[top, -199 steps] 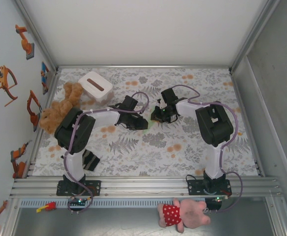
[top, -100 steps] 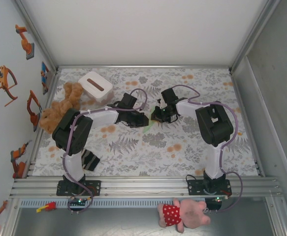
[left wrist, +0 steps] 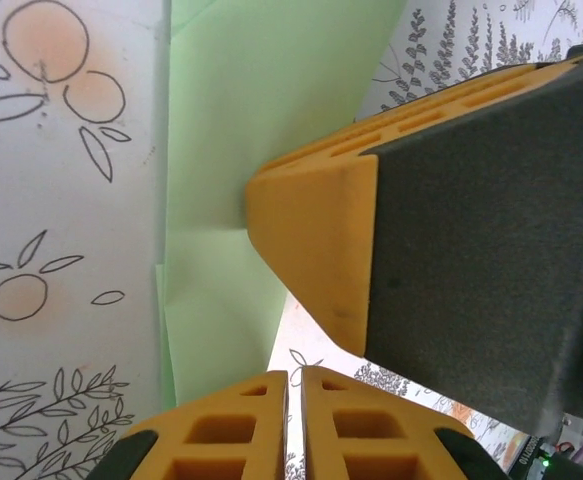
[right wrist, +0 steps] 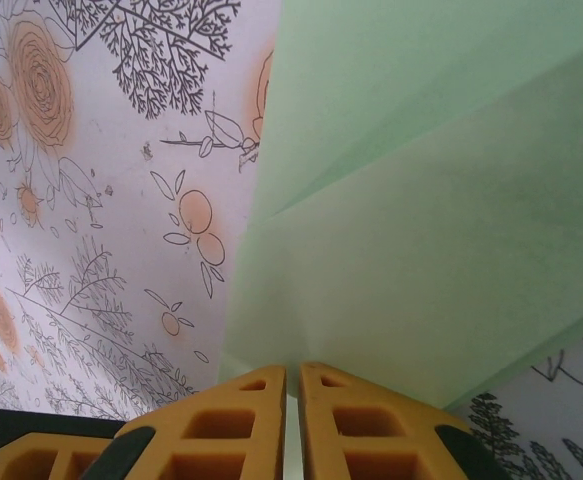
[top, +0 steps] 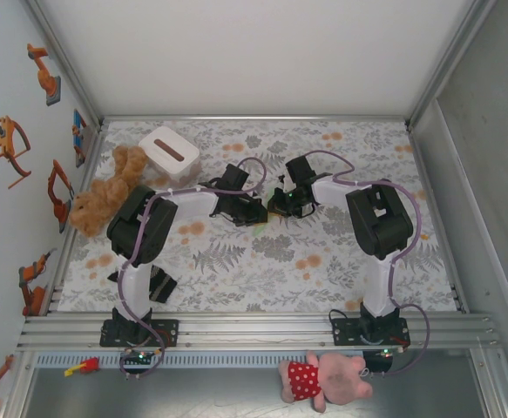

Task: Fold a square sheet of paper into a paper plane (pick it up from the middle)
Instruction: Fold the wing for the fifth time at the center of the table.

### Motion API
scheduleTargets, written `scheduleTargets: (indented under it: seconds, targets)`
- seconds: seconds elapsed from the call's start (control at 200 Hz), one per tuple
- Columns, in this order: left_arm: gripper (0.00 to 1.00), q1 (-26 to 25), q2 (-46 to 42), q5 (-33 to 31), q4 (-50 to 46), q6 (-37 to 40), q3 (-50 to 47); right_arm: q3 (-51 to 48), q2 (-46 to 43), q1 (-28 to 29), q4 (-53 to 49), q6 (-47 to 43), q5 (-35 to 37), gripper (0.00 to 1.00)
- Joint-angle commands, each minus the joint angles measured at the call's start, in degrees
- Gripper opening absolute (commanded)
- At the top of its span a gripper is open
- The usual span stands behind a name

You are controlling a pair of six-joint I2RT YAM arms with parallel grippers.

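**Left end effector closes in on the right over the folded paper**

- Change over the last second, top view: my left end effector (top: 252, 212) has slid along the bench (top: 323, 261) towards my right end effector (top: 278, 205). They now sit just beside each other mid-bench. The left elbow has swung towards the right arm. The right arm has hardly moved.
- The sheet of paper (top: 264, 219) shows as a green sliver between the two tips.
- Right wrist view: fingers pressed together, clamped on the near edge of the paper (right wrist: 421, 250). Overlapping layers and slanted creases show, so it is part-folded.
- Left wrist view: my fingers are together at the paper's lower edge (left wrist: 231, 150). Cannot tell if any paper is nipped between them. The right arm's finger (left wrist: 321, 250) rests on the sheet close above.
- Judgement: both tips now work one small patch, which suits pressing or forming a crease. The fold is mid-way; no finished dart yet.
- Risk: the tips are crowded, so they could bump or drag the paper askew.
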Motion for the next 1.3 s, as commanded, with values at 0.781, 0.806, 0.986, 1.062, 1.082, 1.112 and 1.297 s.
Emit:
scheduleTargets:
  seconds: [0.781, 0.806, 0.986, 1.062, 1.082, 1.112, 1.297]
  targets:
    - [0.11, -1.99, 1.11, -1.79, -3.75, -1.56, -2.02, -1.60, 3.86, -0.22, -3.18, 0.70, 2.23, 0.12]
    - [0.11, -2.14, 1.03, -1.99, -3.94, -1.56, -2.09, -1.65, 3.95, -0.20, -3.21, 0.70, 2.34, 0.12]
    - [0.11, -2.71, 0.15, -3.42, -4.69, -1.78, -3.49, -1.50, 4.46, -0.28, -3.71, 1.12, 2.86, 0.12]
    - [0.11, -2.97, -0.49, -4.23, -5.25, -1.76, -4.10, -1.47, 4.62, -0.33, -3.64, 1.30, 2.95, 0.12]
    - [0.11, -3.02, -0.68, -4.54, -5.56, -1.70, -4.21, -1.37, 4.73, -0.36, -3.64, 1.38, 2.95, 0.12]
    - [0.11, -3.09, -0.89, -5.07, -5.93, -1.62, -4.36, -1.39, 4.68, -0.35, -3.70, 1.47, 2.95, 0.12]
    - [0.11, -3.68, -2.65, -5.75, -7.03, -1.73, -5.01, -1.29, 4.84, -0.40, -3.69, 1.83, 3.21, 0.12]
